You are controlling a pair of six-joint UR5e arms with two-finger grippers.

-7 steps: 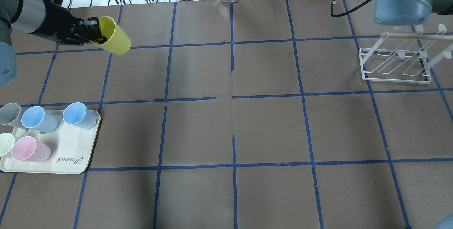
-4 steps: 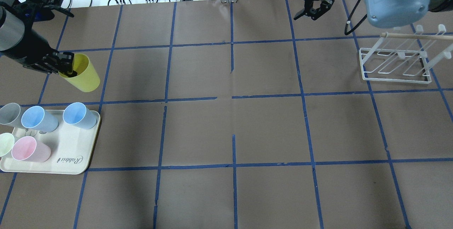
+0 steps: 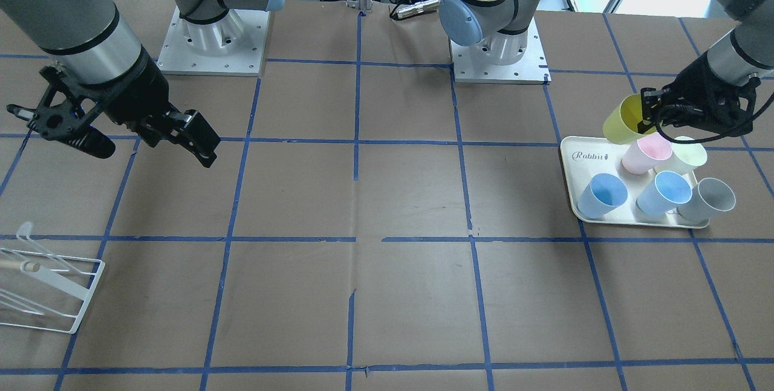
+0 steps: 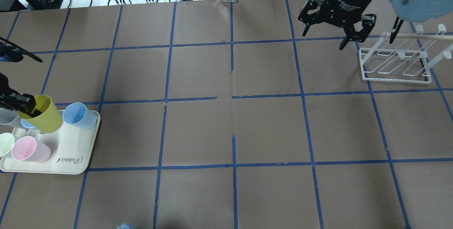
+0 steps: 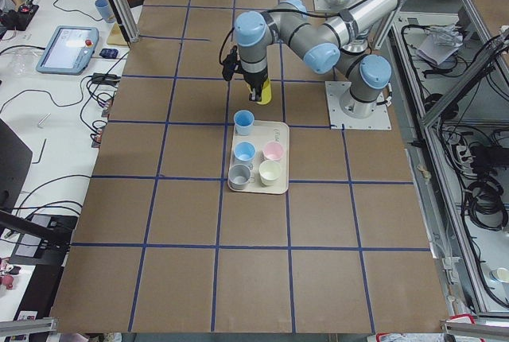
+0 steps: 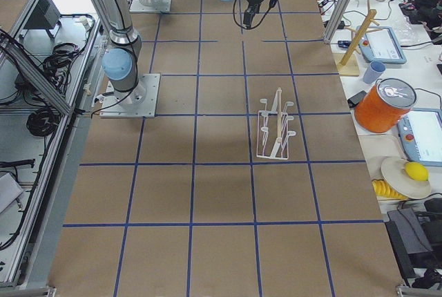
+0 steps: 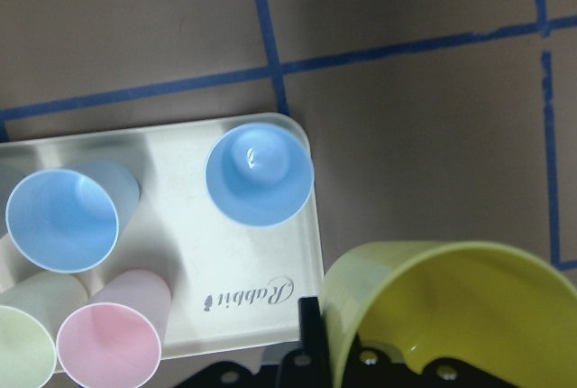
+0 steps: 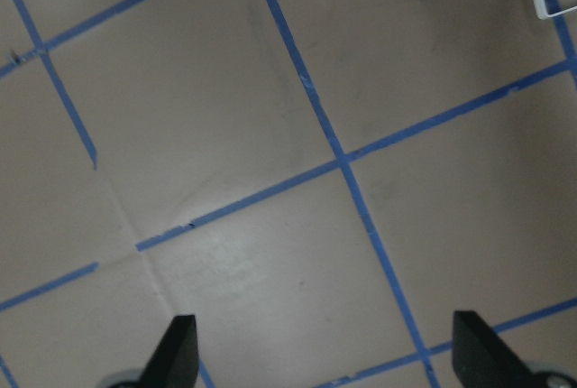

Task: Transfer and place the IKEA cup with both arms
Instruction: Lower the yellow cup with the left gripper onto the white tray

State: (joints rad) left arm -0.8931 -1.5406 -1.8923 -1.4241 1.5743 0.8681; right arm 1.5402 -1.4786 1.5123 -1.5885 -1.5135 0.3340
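Yellow IKEA cup (image 4: pixel 45 120) moved over tray (image 4: pixel 72 150), left gripper (image 4: pixel 29 108) apparently gripping

Bright even overhead light, soft faint shadows on the table (image 4: pixel 198 133), pale sheen low in the right wrist view

Silver-grey arms (image 3: pixel 72 16), light-blue joint caps (image 3: pixel 459 19), black tools (image 3: pixel 151 150), grey base plates (image 3: pixel 245 46).

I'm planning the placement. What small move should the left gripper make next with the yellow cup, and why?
Probably ease the left gripper so the yellow cup comes over the tray's bare corner by the Rabbit lettering, before lowering. The cup hangs tilted, gripped at its rim, and the tray's other spots hold five cups.
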